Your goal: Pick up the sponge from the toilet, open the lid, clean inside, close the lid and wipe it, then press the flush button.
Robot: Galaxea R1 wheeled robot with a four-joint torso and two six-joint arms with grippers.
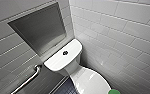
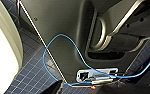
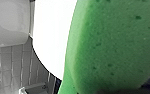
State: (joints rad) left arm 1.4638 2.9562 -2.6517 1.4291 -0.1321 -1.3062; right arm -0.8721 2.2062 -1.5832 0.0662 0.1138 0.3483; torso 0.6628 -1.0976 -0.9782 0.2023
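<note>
The toilet (image 1: 74, 67) is white and shiny. Its lid (image 1: 91, 80) is down. The green sponge (image 1: 114, 92) is by the front of the lid. The small dark flush button (image 1: 65, 53) is on the tank top (image 1: 56, 62). The right gripper is gripping the green sponge.

We are seeing soft, even light on the wall tiles (image 1: 121, 32), glare washing the lid (image 3: 51, 32) pure white, and the dark floor (image 2: 33, 75) lying dim, shadowed.
</note>
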